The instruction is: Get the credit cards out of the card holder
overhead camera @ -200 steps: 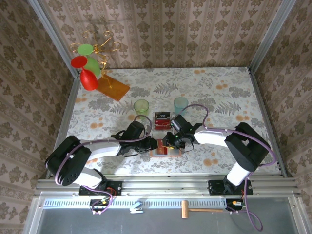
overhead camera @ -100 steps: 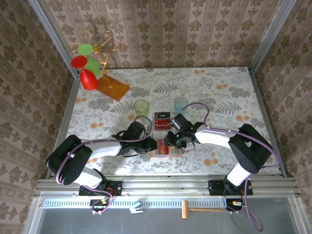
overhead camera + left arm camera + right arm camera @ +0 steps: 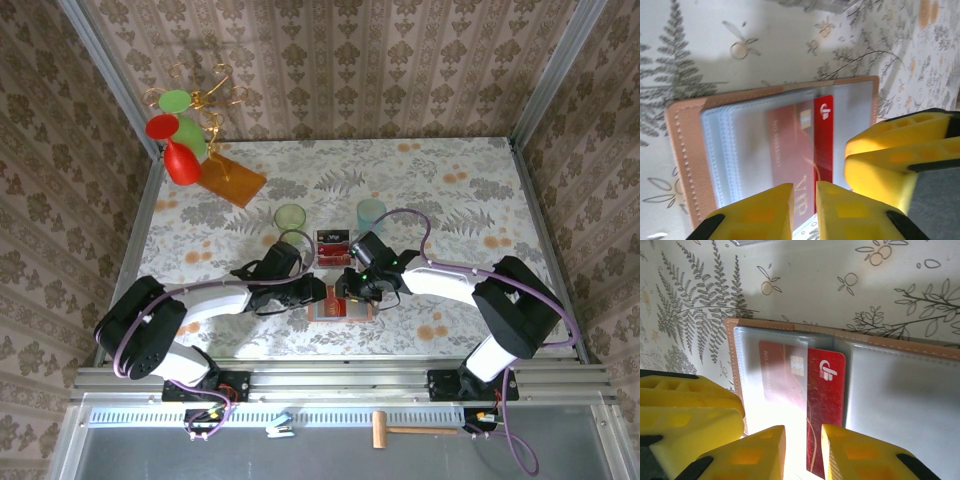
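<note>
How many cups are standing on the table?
2. The green cup stands on the table, and the blue cup stands to its right. Nothing seems to hide another.

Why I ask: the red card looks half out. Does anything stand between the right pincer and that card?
Nothing visible does: the red card has its bare end at the right pincer. The card holder covers its other half with a clear sleeve, and the left pincer sits close beside.

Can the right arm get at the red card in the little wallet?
Probably yes. The red card sticks partly out of its clear sleeve in the open card holder, and the right arm has its jaws right at the card's bare end, slightly apart, with nothing in between.
</note>
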Action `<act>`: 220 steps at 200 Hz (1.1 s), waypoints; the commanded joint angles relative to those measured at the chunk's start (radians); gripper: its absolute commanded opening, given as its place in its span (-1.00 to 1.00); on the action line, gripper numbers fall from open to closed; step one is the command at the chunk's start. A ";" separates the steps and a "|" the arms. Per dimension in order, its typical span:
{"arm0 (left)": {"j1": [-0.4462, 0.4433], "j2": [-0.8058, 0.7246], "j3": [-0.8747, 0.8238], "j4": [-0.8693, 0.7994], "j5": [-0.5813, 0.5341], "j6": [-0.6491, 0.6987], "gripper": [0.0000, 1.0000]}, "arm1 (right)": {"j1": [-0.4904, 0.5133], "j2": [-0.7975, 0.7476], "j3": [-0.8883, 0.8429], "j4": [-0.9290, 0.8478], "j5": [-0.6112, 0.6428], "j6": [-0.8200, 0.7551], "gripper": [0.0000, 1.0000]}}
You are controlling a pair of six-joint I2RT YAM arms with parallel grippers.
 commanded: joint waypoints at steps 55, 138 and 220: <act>-0.003 0.058 0.016 0.005 0.002 0.023 -0.72 | -0.039 0.001 -0.037 0.068 -0.054 0.007 -0.50; -0.001 0.073 -0.029 0.031 0.003 0.016 -0.75 | -0.072 0.029 -0.082 0.132 -0.118 0.024 -0.51; 0.000 0.072 -0.037 0.024 0.005 0.017 -0.76 | -0.074 0.049 -0.101 0.146 -0.108 0.025 -0.51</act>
